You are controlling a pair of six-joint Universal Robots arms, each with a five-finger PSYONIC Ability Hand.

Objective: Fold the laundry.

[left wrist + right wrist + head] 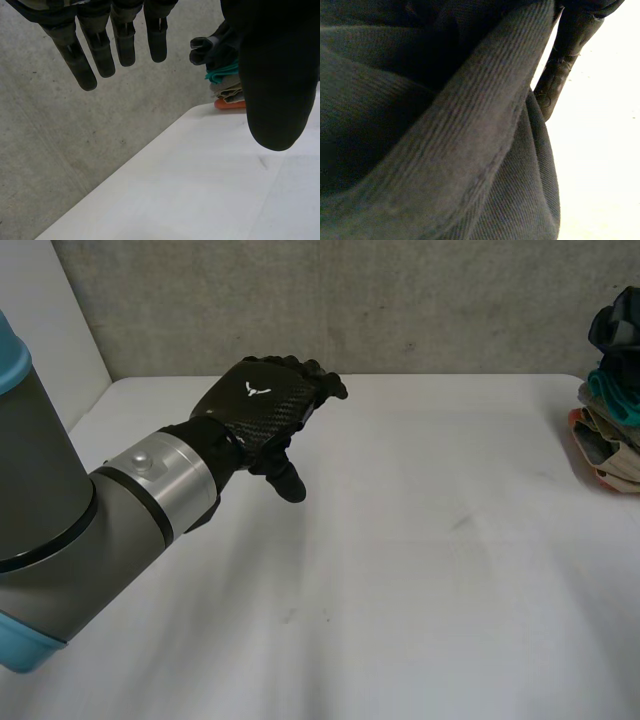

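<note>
My left hand (265,400) hovers over the white table (400,580) left of its middle, open, with straight fingers (100,50) and the thumb (277,75) apart and nothing between them. A pile of folded laundry (610,430) in orange, beige and teal, with something dark on top, stands at the table's far right edge; it also lies beyond my left hand's fingertips, the pile (227,85) small against the wall. A dark ribbed cloth (445,140) is held in my right hand (562,60), which is nearly closed and raised well above the table.
A grey concrete wall (350,300) runs along the table's back edge. The broad white tabletop stretches between my left hand and the pile.
</note>
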